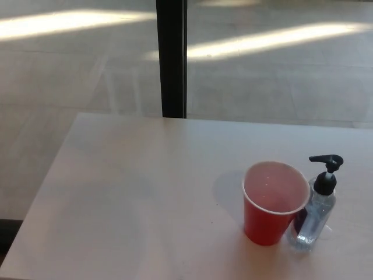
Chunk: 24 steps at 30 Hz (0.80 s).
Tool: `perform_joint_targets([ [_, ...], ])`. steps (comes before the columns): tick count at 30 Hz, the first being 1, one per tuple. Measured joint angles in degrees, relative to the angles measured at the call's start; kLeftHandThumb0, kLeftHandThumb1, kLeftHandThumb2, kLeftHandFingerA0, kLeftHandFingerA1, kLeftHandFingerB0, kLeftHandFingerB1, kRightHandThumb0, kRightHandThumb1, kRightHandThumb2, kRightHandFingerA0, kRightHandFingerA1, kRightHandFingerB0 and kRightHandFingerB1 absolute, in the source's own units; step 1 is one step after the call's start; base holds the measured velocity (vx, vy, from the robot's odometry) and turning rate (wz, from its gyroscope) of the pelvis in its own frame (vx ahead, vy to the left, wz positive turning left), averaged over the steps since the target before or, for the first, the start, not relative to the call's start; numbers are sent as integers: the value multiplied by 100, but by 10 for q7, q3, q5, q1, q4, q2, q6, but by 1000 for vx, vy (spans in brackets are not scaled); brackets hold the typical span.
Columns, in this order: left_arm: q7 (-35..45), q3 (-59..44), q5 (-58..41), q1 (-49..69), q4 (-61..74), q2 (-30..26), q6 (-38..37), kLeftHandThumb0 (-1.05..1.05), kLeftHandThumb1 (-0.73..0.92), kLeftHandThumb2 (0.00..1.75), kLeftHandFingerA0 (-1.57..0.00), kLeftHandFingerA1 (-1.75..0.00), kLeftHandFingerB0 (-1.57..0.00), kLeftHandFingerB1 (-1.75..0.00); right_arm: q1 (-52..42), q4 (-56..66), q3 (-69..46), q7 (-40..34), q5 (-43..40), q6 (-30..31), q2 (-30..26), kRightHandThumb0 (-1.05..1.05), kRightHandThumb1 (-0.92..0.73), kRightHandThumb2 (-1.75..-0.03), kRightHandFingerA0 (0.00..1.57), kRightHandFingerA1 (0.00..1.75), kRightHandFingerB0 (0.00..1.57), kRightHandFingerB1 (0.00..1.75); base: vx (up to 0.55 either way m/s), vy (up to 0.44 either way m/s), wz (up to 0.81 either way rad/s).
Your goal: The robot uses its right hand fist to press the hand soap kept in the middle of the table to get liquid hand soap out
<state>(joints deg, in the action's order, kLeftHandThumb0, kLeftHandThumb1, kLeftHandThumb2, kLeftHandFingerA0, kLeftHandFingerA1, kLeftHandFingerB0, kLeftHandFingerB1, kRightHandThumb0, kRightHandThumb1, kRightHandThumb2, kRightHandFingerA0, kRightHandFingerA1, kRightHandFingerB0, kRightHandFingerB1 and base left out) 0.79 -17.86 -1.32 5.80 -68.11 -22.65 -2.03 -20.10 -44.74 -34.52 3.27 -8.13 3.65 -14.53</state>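
The soap bottle stands upright on the table, toward the right side and near the front edge. It is clear, with some liquid inside, and it has a black pump on top. The spout of the pump sticks out to the left, over the cup.

The cup is red and open at the top. It stands just to the left of the bottle, and the two look like they are touching, though it is hard to be sure from here. The inside of the cup looks empty.

No robot hand shows at all, not the right one and not the left one. So nothing can be said about the fingers, and nothing is being held where we can see.

The pressing has not started yet. The pump is up. The job looks like it is at the very beginning.

Next, the right hand needs to come in from the right side, curl into a fist, and get right above the pump. Then it must push straight down. If it pushes off to one side, the thin bottle could tip, or it could bump the cup.

Behind the table there is a window with a dark post.
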Motion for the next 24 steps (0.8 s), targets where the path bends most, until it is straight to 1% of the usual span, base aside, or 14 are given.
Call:
perform_joint_targets([
  [2, 0, -13, -3, -3, -8, -3, 0, -49, 67, 57, -73, -73, -50, -53, 2, 8, -33, 1, -16, 2, -1, -61, -50, -99, 99, 107, 22, 62, 0, 0, 0],
  [3, 0, -18, -5, -5, -12, -3, 0, -49, 67, 58, -73, -72, -49, -52, 6, 12, -48, 1, -24, 3, -2, -64, -48, -109, 83, 94, 17, 61, 0, 0, 0],
  [5, 0, -24, -9, -7, -16, -3, 0, -48, 67, 59, -72, -70, -50, -52, 13, 23, -67, 2, -35, 6, -4, -71, -48, -114, 80, 88, 23, 64, 0, 0, 0],
  [7, 0, -34, -13, -11, -23, -3, 0, -49, 67, 58, -73, -70, -50, -52, 34, 50, -100, 2, -55, 13, -16, -64, -47, -113, 84, 89, 31, 67, 0, 0, 0],
  [8, 0, -35, -14, -12, -24, -3, 0, -49, 68, 58, -72, -72, -49, -53, 39, 59, -107, 2, -59, 14, -18, -42, -30, -139, 93, 85, 49, 68, 0, 0, 0],
  [10, 0, -40, -17, -15, -27, -3, 0, -49, 68, 58, -72, -72, -49, -53, 64, 98, -129, 2, -76, 19, -27, -42, -30, -139, 93, 85, 49, 68, 0, 0, 0],
  [11, 0, -42, -18, -17, -29, -3, 0, -50, 68, 58, -73, -70, -49, -51, 80, 117, -139, 1, -84, 22, -31, -45, -2, -157, 123, 81, 96, 70, 0, 0, 0],
  [12, 0, -44, -19, -18, -30, -3, 0, -51, 67, 58, -73, -71, -48, -51, 98, 135, -147, 0, -92, 25, -36, -59, -5, -140, 144, 93, 122, 71, 0, 0, 0],
  [13, 0, -45, -20, -18, -31, -3, 0, -51, 67, 58, -73, -71, -48, -51, 115, 154, -151, -2, -97, 27, -41, -59, -5, -140, 144, 93, 122, 71, 0, 0, 0],
  [14, 0, -46, -20, -19, -32, -3, 0, -51, 67, 59, -70, -68, -46, -51, 135, 176, -154, -4, -103, 31, -46, -66, -19, -111, 145, 112, 127, 81, 0, 0, 0],
  [18, 0, -49, -22, -22, -35, -3, 0, -50, 69, 60, -73, -70, -52, -52, 204, 256, -157, -13, -123, 49, -63, -68, -25, -87, 141, 129, 134, 89, 0, 0, 0],
  [21, 0, -52, -22, -21, -38, -3, 0, -50, 68, 58, -73, -71, -50, -52, 249, 312, -152, -19, -135, 64, -70, -62, -15, -102, 134, 127, 127, 101, 0, 0, 0],
  [22, 0, -52, -22, -21, -38, -3, 0, -49, 67, 59, -74, -71, -53, -52, 264, 330, -148, -21, -139, 69, -71, -49, -28, -103, 132, 128, 120, 106, 0, 0, 0],
  [24, 0, -53, -22, -22, -39, -3, 0, -50, 68, 60, -72, -68, -52, -52, 290, 367, -139, -23, -148, 79, -73, -45, -29, -111, 123, 141, 116, 102, 0, 0, 0],
])
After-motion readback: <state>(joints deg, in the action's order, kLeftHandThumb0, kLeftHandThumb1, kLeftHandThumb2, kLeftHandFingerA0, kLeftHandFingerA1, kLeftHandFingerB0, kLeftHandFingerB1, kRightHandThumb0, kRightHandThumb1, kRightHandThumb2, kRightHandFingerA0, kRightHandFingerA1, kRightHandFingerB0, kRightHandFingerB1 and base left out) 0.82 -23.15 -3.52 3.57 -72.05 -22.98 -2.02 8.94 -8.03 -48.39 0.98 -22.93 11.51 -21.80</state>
